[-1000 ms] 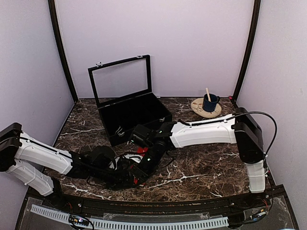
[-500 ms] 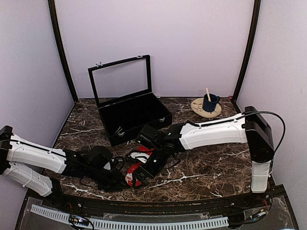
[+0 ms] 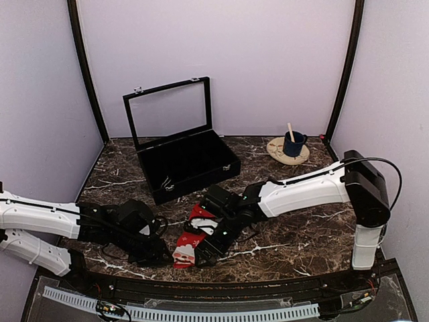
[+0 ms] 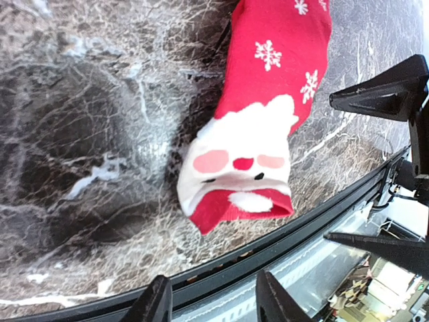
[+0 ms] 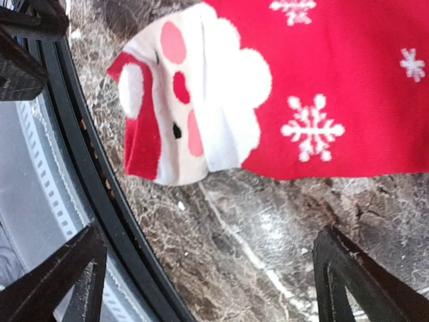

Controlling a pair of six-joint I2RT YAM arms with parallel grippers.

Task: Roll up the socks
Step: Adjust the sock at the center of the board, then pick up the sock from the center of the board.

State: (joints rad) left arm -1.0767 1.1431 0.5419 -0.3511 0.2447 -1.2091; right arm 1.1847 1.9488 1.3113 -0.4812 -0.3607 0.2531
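Note:
A red sock with white snowflakes and a Santa face on its white band lies flat near the table's front edge. I cannot tell whether a second sock lies under it. My left gripper is open and empty just left of the Santa end. My right gripper is open and empty just right of it. In the left wrist view the sock lies ahead of the open gripper, not touching it. In the right wrist view the sock lies beyond the widely spread gripper.
An open black case with its lid upright stands at the back left. A blue mug with a wooden stick sits on a round coaster at the back right. The table's black front rail runs close to the sock.
Both grippers, bunched over the sock a second ago, have drawn apart and off it. The sock now lies uncovered and stretched out flat.

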